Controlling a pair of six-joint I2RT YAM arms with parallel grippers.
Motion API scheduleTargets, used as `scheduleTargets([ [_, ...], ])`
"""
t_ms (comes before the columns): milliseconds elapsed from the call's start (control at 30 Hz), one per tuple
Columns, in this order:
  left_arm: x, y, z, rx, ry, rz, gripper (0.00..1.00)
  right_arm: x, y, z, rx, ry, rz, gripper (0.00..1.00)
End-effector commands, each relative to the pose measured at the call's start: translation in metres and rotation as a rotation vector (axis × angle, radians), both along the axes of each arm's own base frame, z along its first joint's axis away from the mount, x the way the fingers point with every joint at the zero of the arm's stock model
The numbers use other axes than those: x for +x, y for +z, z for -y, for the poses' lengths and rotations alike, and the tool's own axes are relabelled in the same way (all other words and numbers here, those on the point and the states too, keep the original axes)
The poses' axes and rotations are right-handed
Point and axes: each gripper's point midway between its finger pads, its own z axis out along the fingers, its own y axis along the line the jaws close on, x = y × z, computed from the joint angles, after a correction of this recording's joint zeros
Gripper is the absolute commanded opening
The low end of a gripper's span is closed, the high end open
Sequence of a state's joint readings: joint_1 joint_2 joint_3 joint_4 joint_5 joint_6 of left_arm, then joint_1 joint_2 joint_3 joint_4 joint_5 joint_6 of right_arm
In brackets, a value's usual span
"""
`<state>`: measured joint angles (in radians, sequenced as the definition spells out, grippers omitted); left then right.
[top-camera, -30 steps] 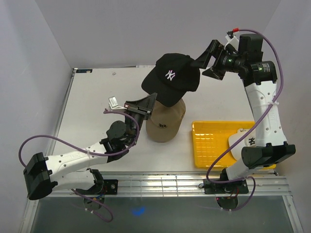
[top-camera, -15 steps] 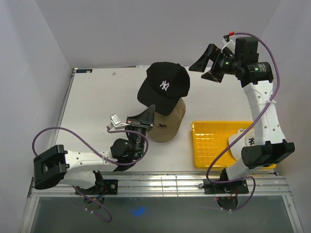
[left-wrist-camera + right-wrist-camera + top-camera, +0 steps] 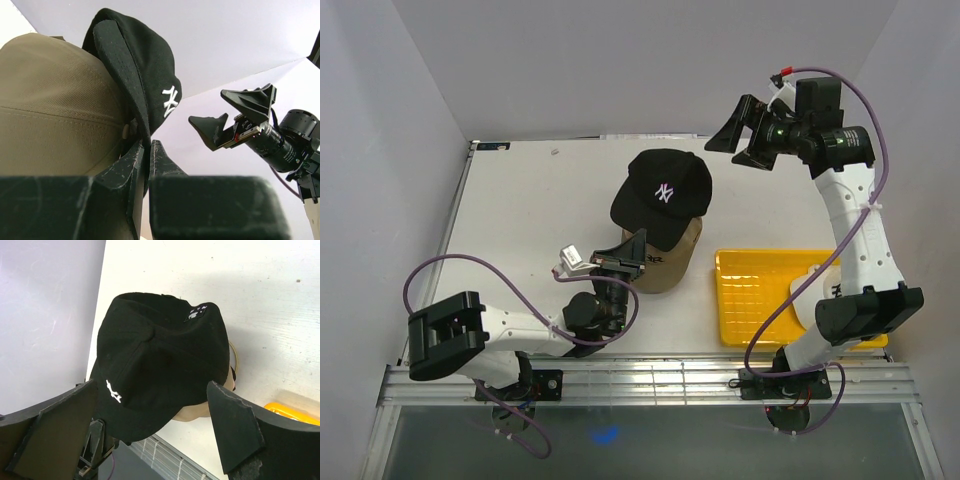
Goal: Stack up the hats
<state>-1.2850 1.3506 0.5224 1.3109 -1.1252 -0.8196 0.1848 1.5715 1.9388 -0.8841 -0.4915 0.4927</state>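
A black cap rests tilted on top of a tan cap at the table's middle. My left gripper comes up from below and is shut on the black cap's brim; in the left wrist view the brim edge sits pinched between my left gripper jaws, with the black cap over the tan cap. My right gripper hangs open above and to the right of the caps, touching nothing. Through it I see the black cap. A white cap lies in the tray, partly behind the right arm.
A yellow tray sits at the right near the front edge. A gold wire ring shows under the caps. White walls close in the table on the left, back and right.
The black cap has come down and toward the front onto the tan cap, drawn by my left gripper on its brim. My open right gripper, which was at the cap's back, now stands apart.
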Motion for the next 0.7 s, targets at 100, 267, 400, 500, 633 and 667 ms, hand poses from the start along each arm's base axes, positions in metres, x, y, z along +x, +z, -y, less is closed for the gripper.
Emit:
scheduleTargets([
  [100,-0.015,0.066,-0.033,-0.344,-0.025,0.135,0.00,0.010,-0.009,0.003,-0.060,-0.013,0.016,0.94],
  [267,-0.018,0.069,-0.036,-0.346,-0.040,0.152,0.00,0.023,-0.005,-0.017,-0.128,-0.004,0.026,0.92],
  [400,-0.020,0.072,-0.041,-0.350,-0.044,0.162,0.00,0.030,-0.010,-0.033,-0.174,-0.006,0.027,0.88],
  [500,-0.022,0.074,-0.045,-0.347,-0.043,0.169,0.00,0.032,-0.012,-0.038,-0.196,-0.025,0.032,0.84],
  [633,-0.023,0.077,-0.048,-0.348,-0.045,0.177,0.00,0.026,-0.015,-0.042,-0.216,-0.030,0.033,0.78],
  [667,-0.023,0.077,-0.048,-0.346,-0.044,0.177,0.00,0.025,-0.015,-0.044,-0.220,-0.029,0.035,0.78],
])
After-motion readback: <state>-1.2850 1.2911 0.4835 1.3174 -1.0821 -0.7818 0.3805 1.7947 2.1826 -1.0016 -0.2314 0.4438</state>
